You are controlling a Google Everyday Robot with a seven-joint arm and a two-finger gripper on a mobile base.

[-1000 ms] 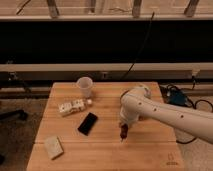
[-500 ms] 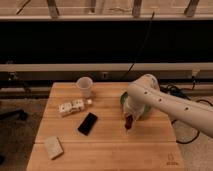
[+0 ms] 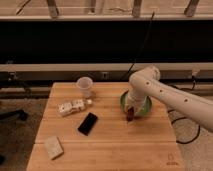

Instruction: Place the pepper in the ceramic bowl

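The green ceramic bowl [image 3: 146, 107] sits on the right half of the wooden table [image 3: 110, 145], mostly covered by my white arm. My gripper [image 3: 131, 111] hangs down over the bowl's near left rim. It is shut on the pepper [image 3: 131, 116], a small dark red chili that dangles point down from the fingers at the rim's front edge, above the table top.
A white cup [image 3: 85, 86] stands at the back left. A white packet [image 3: 71, 107] lies left of centre, a flat black phone [image 3: 88, 123] lies in front of it, and a beige block [image 3: 53, 147] lies near the front left corner. Cables [image 3: 181, 131] trail off the table's right side.
My gripper has risen from the table's middle with the pepper and moved back and right, from beside the bowl to over its near rim.
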